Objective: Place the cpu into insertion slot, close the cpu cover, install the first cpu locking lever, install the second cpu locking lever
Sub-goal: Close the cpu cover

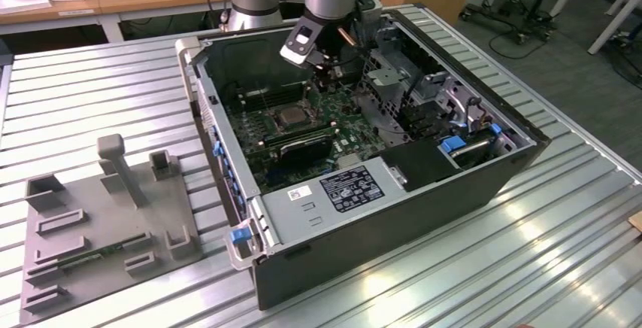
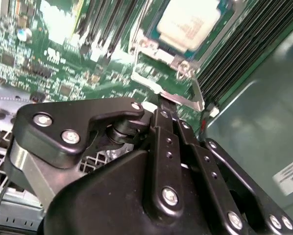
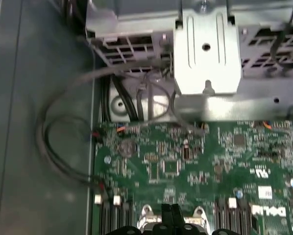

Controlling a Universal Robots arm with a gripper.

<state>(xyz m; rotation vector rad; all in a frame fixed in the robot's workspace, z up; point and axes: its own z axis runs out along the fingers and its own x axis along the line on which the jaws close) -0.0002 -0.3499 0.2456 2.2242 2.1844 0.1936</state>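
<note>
cpu (image 2: 188, 22), pale silvery top up, sits in the insertion slot (image 1: 290, 118) on the green motherboard (image 3: 185, 161) inside the open computer case (image 1: 422, 215) on the slatted metal table (image 1: 561, 260). in the second wrist view the cpu cover (image 2: 158, 55) lies as a silver frame round the chip. the jaws are narrow, tips together with nothing seen between them, just beside a thin silver lever (image 2: 173, 97) near the slot's edge. a grey fixture (image 1: 101, 223) lies on the table at the exterior view's left, well apart.
</note>
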